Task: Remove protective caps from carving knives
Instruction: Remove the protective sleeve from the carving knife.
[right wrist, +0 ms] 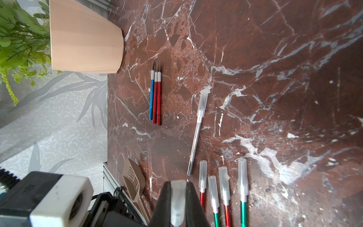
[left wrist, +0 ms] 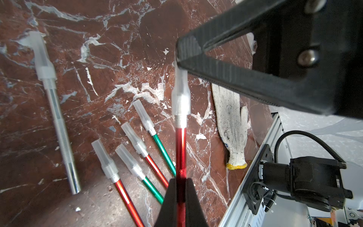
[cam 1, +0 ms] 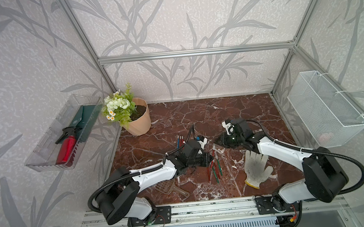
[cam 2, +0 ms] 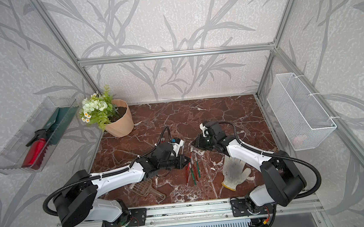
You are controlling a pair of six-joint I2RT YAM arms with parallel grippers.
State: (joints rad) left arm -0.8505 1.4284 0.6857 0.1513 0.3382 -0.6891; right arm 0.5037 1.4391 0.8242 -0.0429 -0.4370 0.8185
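Marble tabletop: left fingers grip red knife, right fingers its cap.

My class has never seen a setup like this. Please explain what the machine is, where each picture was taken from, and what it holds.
These are two robot arms with pincer grippers at a marble-patterned table. Two pictures look down from overhead; two come from cameras on the wrists. The left gripper holds a red knife by its handle; the right gripper pinches its translucent cap. On the table: four more capped knives, a capped silver knife, three uncapped knives, a glove, a brown scoop, a flower pot.
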